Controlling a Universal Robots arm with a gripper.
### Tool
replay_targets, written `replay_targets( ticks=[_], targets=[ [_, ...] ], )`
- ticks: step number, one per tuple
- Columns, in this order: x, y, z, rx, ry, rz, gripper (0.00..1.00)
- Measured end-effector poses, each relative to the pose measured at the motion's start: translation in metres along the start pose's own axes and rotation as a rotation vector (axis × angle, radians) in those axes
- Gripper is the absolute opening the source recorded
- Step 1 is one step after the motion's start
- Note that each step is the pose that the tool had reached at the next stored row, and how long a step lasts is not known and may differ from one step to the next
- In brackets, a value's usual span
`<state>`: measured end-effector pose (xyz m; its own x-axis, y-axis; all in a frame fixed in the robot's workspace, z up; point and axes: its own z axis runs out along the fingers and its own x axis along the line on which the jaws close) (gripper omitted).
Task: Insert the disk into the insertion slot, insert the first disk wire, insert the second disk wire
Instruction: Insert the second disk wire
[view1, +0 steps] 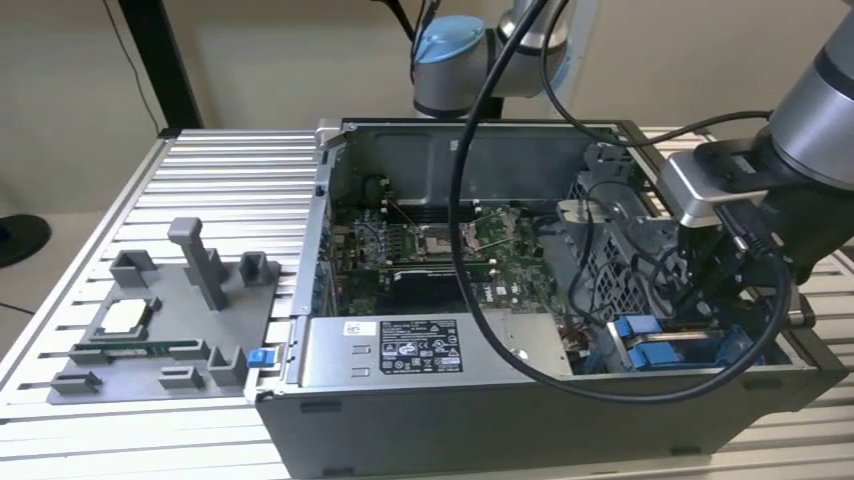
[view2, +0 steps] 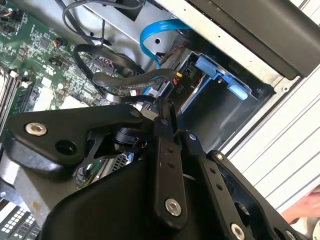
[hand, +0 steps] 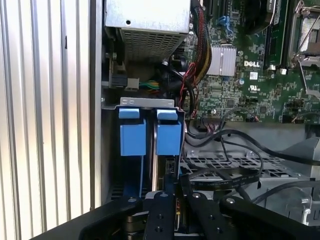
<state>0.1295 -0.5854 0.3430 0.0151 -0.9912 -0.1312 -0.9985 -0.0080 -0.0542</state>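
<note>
- The end effector (hand: 176, 207) is seen in both wrist views lowered over the drive bays at the corner of the open computer case (view1: 441, 425).
- Its black fingers (view2: 167, 150) are drawn close together; whether anything is pinched between them cannot be told.
- The insertion slot (hand: 112, 150), grey sheet metal with blue plastic fittings (hand: 132, 137), is seen just below the fingers in the first wrist view.
- The disk cannot be clearly made out among the blue parts of the bays.
- A bright blue flat cable (view2: 152, 37) is looped beside the bay.
- The case is set on a ribbed metal tabletop (view1: 214, 170), next to a grey fixture tray (view1: 147, 340).
</note>
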Motion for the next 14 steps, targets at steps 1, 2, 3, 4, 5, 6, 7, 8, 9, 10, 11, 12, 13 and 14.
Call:
replay_targets(
  ticks=[1,2,3,4,5,6,7,8,9,10,11,12,13,14],
  targets=[
    [0.0,-0.0002,0.0001,0.0,0.0001,0.0,0.0],
    [0.0,-0.0003,0.0004,0.0001,-0.0001,0.0,0.0],
    [0.0001,-0.0003,0.0007,0.0002,-0.0001,0.0,0.0],
    [0.0001,-0.0004,0.0009,0.0002,0.0,0.0,0.0],
    [0.0001,-0.0004,0.0011,0.0003,0.0,0.0,0.0],
    [0.0002,-0.0004,0.0014,0.0004,-0.0001,0.0,0.0],
    [0.0002,-0.0004,0.0017,0.0004,-0.0001,0.0,0.0],
    [0.0002,-0.0004,0.0019,0.0005,-0.0001,0.0,0.0],
    [0.0002,-0.0004,0.002,0.0005,0.0,0.0,0.0],
    [0.0001,-0.0004,0.0022,0.0005,-0.0002,0.0,0.0],
    [0.0,-0.0004,0.0023,0.0005,-0.0002,0.0,0.0],
    [0.0,-0.0004,0.0025,0.0005,-0.0001,0.0,0.0],
    [0.0,-0.0003,0.003,0.0006,-0.0002,0.0,0.0],
    [0.0001,-0.0002,0.0039,0.0007,0.0001,0.0,0.0]
  ],
)
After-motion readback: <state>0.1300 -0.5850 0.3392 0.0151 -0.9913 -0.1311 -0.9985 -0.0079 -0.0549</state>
